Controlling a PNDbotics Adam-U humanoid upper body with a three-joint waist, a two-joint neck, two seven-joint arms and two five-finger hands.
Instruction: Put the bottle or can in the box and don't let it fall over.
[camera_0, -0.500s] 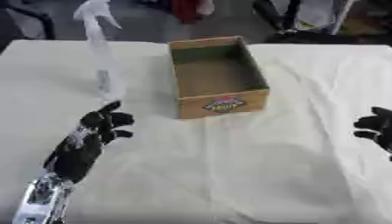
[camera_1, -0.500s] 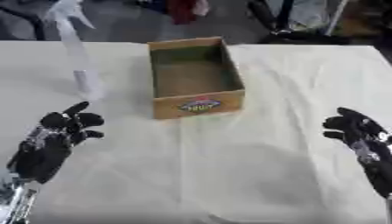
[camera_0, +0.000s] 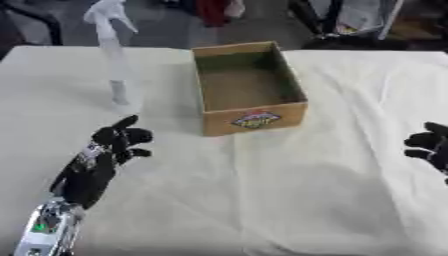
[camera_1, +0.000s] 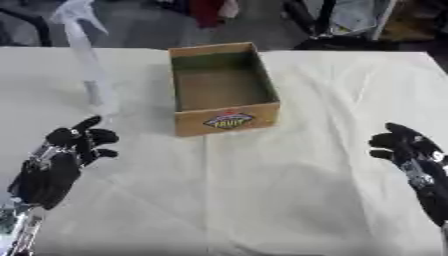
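Note:
A tall clear spray bottle (camera_0: 114, 60) with a white trigger head stands upright on the white cloth, left of the cardboard box (camera_0: 249, 90). The box is open on top, empty inside, with a fruit label on its near wall. My left hand (camera_0: 109, 150) hovers below the bottle, near the cloth, fingers loosely curled and holding nothing; a gap separates it from the bottle. At the right edge my right hand (camera_1: 411, 155) rests with relaxed fingers, holding nothing.
A white cloth (camera_0: 262, 190) covers the table. Dark chairs and clutter (camera_0: 350, 20) stand beyond the far edge.
My left hand has not moved. Bottle, box and right hand have stayed put.

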